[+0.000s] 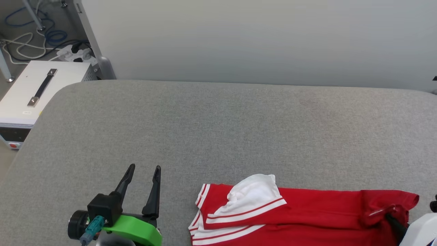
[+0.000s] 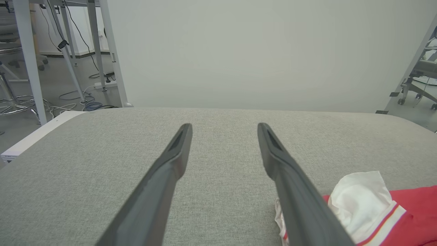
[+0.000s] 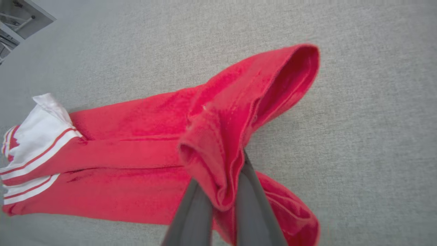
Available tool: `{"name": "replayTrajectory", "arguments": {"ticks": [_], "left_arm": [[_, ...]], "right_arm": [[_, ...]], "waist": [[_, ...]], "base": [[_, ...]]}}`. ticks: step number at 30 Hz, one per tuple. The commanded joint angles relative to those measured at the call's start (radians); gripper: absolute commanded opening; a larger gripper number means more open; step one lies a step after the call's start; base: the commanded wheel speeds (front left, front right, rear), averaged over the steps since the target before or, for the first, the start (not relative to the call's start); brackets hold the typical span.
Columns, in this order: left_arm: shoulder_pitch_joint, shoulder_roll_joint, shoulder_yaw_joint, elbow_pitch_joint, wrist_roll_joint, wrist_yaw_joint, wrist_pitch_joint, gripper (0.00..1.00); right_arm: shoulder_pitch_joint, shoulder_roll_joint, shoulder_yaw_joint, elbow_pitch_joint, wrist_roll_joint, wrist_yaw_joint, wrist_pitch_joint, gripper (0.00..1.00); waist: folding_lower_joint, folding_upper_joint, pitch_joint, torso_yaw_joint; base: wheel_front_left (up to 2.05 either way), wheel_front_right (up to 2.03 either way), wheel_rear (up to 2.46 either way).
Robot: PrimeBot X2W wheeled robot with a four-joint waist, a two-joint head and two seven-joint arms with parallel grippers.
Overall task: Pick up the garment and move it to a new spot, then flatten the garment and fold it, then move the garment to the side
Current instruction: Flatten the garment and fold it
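Broad grey fabric-covered surface with rounded far corners, evenly lit; plain pale partition standing directly behind it; slanted grey metal leg at the partition's left edge; white cabinet with black strap handle just beside the surface's left end, red button on its front; blue and white cables and white power strip loose on the floor beyond; white frame legs at left, chair base at far right; soft, diffuse light throughout.

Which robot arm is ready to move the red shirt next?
Probably the right claw: it is shut on the soft red white-sleeved jersey shirt; the left claw hangs open, apart from it.
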Motion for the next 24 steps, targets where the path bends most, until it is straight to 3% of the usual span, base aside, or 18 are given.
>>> {"name": "replayTrajectory", "arguments": {"ticks": [1, 7, 12, 20, 24], "left_arm": [[0.016, -0.008, 0.008, -0.003, -0.006, -0.003, -0.006, 1.00], [0.034, -0.022, 0.012, -0.005, -0.005, -0.003, -0.006, 1.00], [0.047, -0.027, 0.021, -0.007, -0.006, -0.003, -0.006, 1.00], [0.051, -0.023, 0.034, -0.013, -0.007, -0.003, -0.006, 1.00], [0.050, -0.020, 0.039, -0.013, -0.008, -0.003, -0.006, 1.00]], "right_arm": [[0.020, 0.013, 0.011, -0.028, 0.014, -0.001, 0.002, 0.00], [0.055, 0.059, 0.056, -0.135, 0.049, -0.001, 0.041, 0.00], [0.058, 0.138, 0.091, -0.198, 0.087, -0.001, 0.080, 0.00], [0.025, 0.274, 0.159, -0.212, 0.110, -0.001, 0.123, 0.00], [-0.007, 0.310, 0.186, -0.180, 0.132, -0.001, 0.119, 0.00]], "waist": [[0.0000, -0.0001, -0.013, -0.002], [0.0000, -0.0001, -0.034, 0.002], [0.0000, -0.0001, -0.049, 0.013], [0.0000, -0.0001, -0.049, 0.043], [0.0000, -0.0001, -0.044, 0.062]], "base": [[0.00, 0.00, 0.00], [0.00, 0.00, 0.00], [0.00, 0.00, 0.00], [0.00, 0.00, 0.00], [0.00, 0.00, 0.00]]}}
